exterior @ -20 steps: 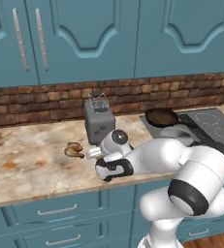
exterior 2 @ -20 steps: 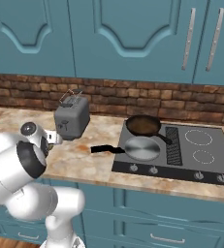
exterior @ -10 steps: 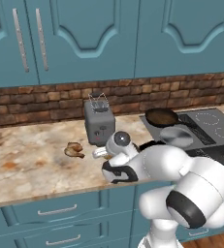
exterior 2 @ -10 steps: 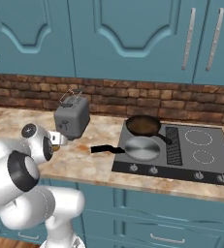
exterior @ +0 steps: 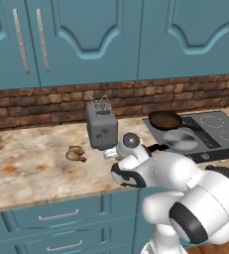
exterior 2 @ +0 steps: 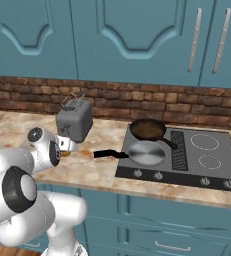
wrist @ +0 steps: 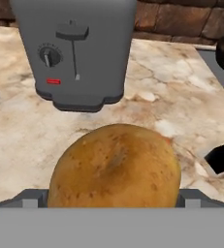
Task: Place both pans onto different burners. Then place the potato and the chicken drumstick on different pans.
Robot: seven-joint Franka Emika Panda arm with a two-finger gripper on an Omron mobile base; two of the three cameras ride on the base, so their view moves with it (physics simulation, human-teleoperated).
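A brown potato sits close between my fingers in the hand view, with my gripper shut on it just above the counter, in front of the toaster. The chicken drumstick lies on the counter left of my gripper. On the cooktop, the deeper dark brown pan stands at the back left, and the shiny silver pan sits in front of it, its black handle reaching left over the counter. Two white burner rings on the right side are bare.
A grey toaster stands just behind my gripper. The brick wall and blue cabinets close off the back. Marble counter stretches open to the left of the drumstick. The black ribbed vent runs down the cooktop's middle.
The arm has folded and swung, carrying the gripper slightly right toward the cooktop along the front of the toaster. The pans and drumstick have not moved.
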